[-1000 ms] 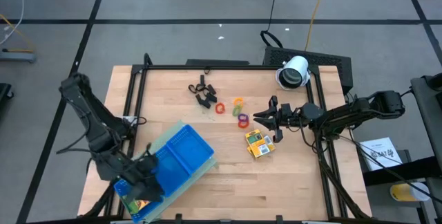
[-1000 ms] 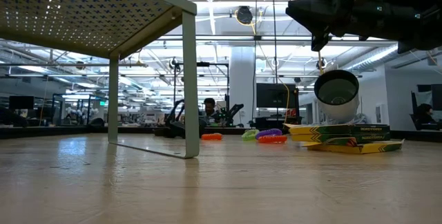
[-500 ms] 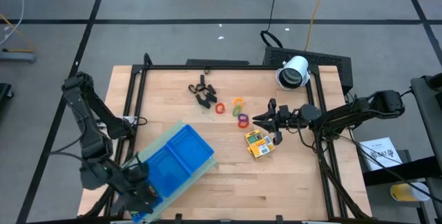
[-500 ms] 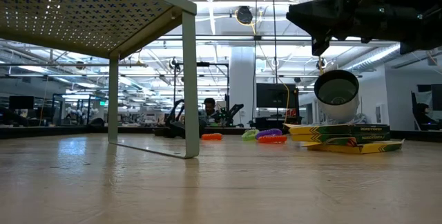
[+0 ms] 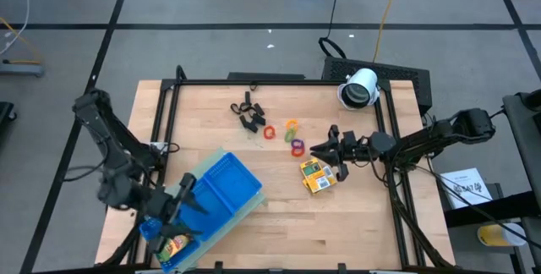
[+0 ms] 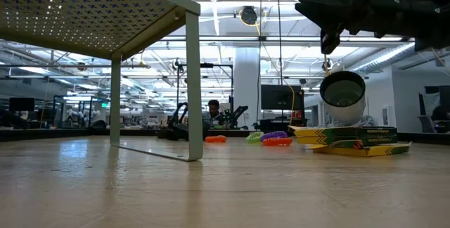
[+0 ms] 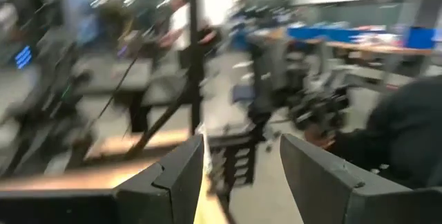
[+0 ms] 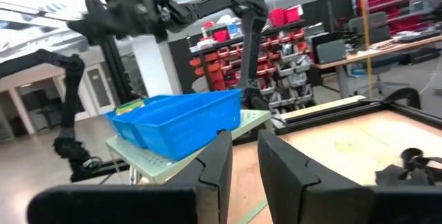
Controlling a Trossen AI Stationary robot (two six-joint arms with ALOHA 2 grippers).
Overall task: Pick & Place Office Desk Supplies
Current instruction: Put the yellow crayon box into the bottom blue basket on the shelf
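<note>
1. A wooden bench (image 5: 279, 215) fills the middle of the overhead view, with a dark arm at each side.
2. A blue tray (image 5: 221, 191) sits on a raised perforated stand at about 7 o'clock on the bench. One green and yellow pack (image 5: 175, 245) lies in its near end.
3. A white cylinder (image 5: 360, 88) lies at about 1 o'clock, near the far right corner.
4. The left claw (image 5: 183, 200) hangs over the tray's near end, beside that pack. Its fingers stand moderately apart with nothing between them.
5. The right claw (image 5: 325, 150) hovers at about 3 o'clock, pointing toward 9 o'clock. Its fingers are narrow and seem empty.
6. Two yellow packs (image 5: 316, 175) lie stacked on the bench, just toward 6 o'clock from the right claw. Their long axis runs roughly from 11 to 5 o'clock.
7. The coloured rings (image 5: 292, 135) lie near the centre, toward 10 o'clock from the right claw.
8. The black clips (image 5: 248, 113) lie farther toward 11 o'clock, well apart from both claws.
9. The right arm is much nearer to the packs, rings and clips. It would likely need to open, drop slightly and shift toward 6 o'clock to reach the packs.
</note>
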